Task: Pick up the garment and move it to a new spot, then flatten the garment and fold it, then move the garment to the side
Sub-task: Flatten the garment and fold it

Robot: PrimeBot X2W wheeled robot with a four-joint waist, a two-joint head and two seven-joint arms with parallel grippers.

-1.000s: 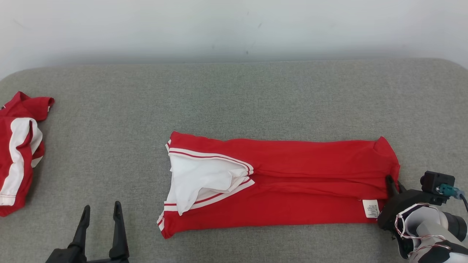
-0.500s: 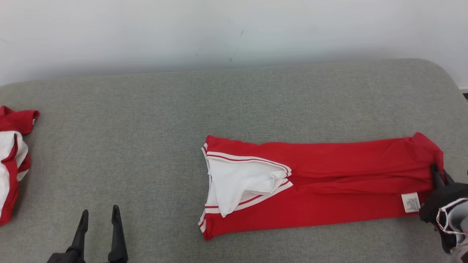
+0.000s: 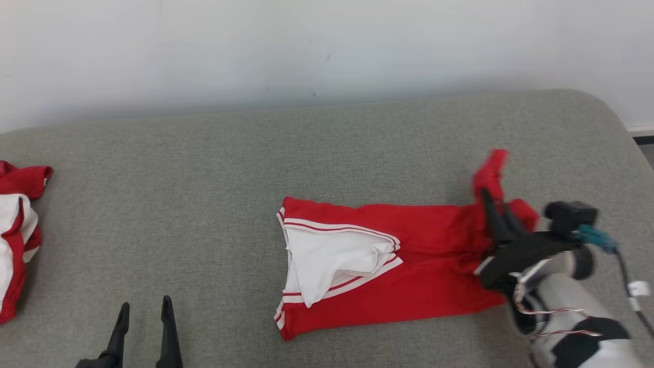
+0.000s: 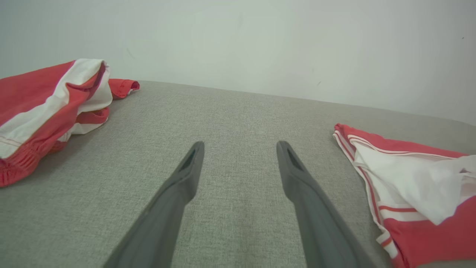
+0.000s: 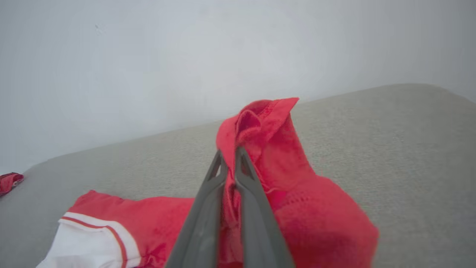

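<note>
Two grippers, one working. Nearest the robot, the left gripper (image 3: 145, 302) sits low at the front of the bench (image 3: 204, 179), fingers apart, holding nothing.

The garment (image 3: 424, 255) lies mid-bench, to that gripper's right and apart from it. Its long axis runs left-right, with the white lining (image 3: 327, 258) at the left end. The right gripper (image 3: 493, 202) is clamped together on the right end, pinching a peak of red cloth up off the bench; the rest lies flat.

The right arm owns the hem. The left gripper is the nearer one to the lined end, but nowhere near touching it. My read: the next move is along the long axis, carrying the raised end leftward over the body for the fold.

Farther off at the left edge, a second red-and-white garment (image 3: 15, 230) lies bunched, well apart.

Versus a second ago: that end was flat on the bench at full stretch with a white label showing. Now it's raised and drawn in, so the flat part reads shorter and the label is hidden. The camera also panned, so the sideways shift isn't the cloth. The left gripper is unchanged.
</note>
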